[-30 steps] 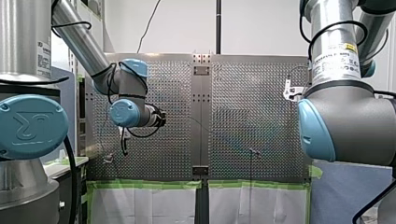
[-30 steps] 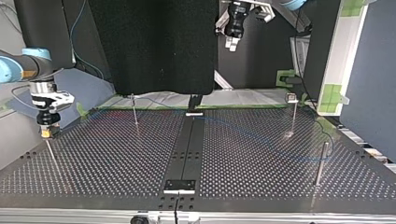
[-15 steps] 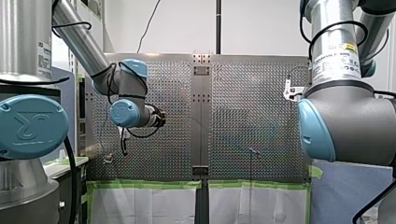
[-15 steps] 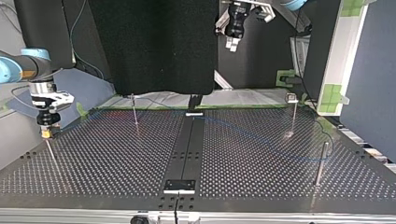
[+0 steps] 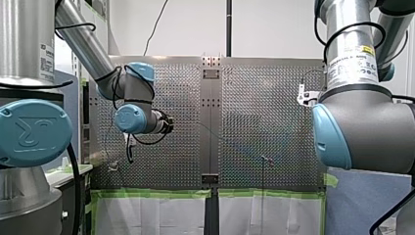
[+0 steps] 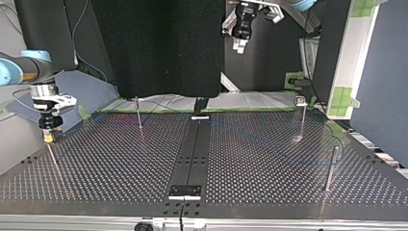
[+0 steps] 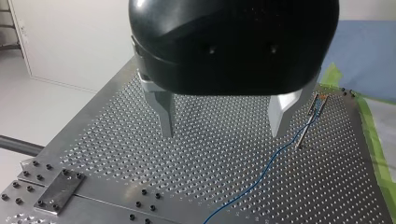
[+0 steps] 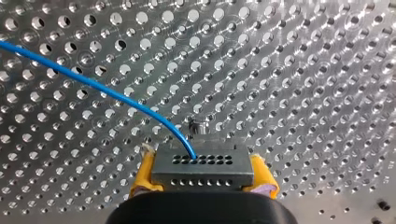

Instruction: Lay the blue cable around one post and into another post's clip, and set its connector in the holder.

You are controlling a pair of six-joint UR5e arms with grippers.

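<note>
Your right end effector (image 8: pixel 201 176) is clamped on the connector (image 8: pixel 201 164), left end effector (image 7: pixel 222 130) apart: lower squarely onto the post (image 8: pixel 198 126) just ahead.

Front view, upper right: we are reading "UNIVERSAL ROBOTS" on the white label (image 5: pixel 353 62) wrapping my right arm's tube; its smaller print is too fine for us. Left edge: we are making out an embossed "UR" mark on the blue joint cap (image 5: pixel 30 133). The sticker (image 5: pixel 45 61) above it is proving illegible.
</note>
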